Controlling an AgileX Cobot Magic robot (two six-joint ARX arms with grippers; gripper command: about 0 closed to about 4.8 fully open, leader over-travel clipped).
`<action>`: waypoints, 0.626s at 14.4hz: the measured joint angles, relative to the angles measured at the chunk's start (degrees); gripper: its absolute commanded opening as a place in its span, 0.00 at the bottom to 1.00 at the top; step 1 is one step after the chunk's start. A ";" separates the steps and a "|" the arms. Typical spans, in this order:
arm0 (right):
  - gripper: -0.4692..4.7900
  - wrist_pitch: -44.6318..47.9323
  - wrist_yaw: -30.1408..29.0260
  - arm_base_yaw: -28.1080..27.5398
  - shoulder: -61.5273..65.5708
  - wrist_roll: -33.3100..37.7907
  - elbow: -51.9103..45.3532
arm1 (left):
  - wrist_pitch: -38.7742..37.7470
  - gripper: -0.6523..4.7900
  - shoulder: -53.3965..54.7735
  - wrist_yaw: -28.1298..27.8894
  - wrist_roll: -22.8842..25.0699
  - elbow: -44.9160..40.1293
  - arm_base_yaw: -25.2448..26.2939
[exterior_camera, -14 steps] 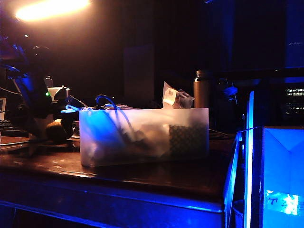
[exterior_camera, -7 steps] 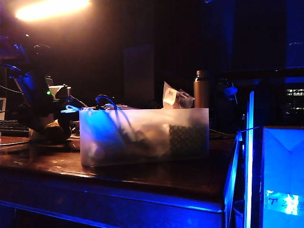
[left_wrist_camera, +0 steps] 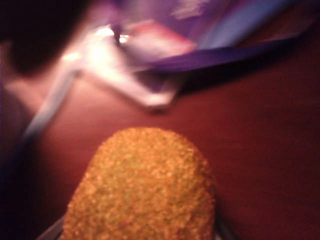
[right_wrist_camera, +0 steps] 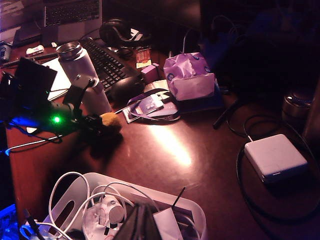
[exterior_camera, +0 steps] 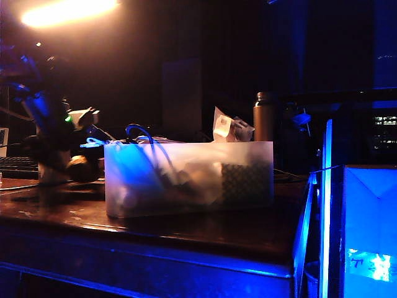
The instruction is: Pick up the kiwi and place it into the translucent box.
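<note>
kiwi (left_wrist_camera: 142, 187): one is counted
translucent box (exterior_camera: 186, 180): one
bottles: two, one steel (right_wrist_camera: 82, 70), one brown (exterior_camera: 263, 117)
keyboard (right_wrist_camera: 105, 60): one

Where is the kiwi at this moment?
The kiwi is at the left end effector, on the exterior view's left, beside the translucent box and near the steel bottle.

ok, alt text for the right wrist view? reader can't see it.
Seen from above, the left gripper holds a fuzzy brown kiwi just over a dark wooden table, near a metal bottle and a keyboard. The translucent box, full of white cables, sits at the near edge; the right gripper's closed tips show at the bottom centre.
</note>
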 measured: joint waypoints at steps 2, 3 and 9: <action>0.09 -0.02 0.02 0.00 0.17 0.00 0.00 | -0.02 0.72 -2.67 2.16 -0.02 0.00 -0.96; 0.09 -0.02 0.04 -0.02 0.17 0.00 0.00 | 0.00 0.72 -4.46 2.84 -0.04 0.00 -1.40; 0.09 -0.44 -0.02 0.00 1.70 -0.44 -0.02 | -19.80 0.72 -14.19 29.07 0.00 11.65 -3.69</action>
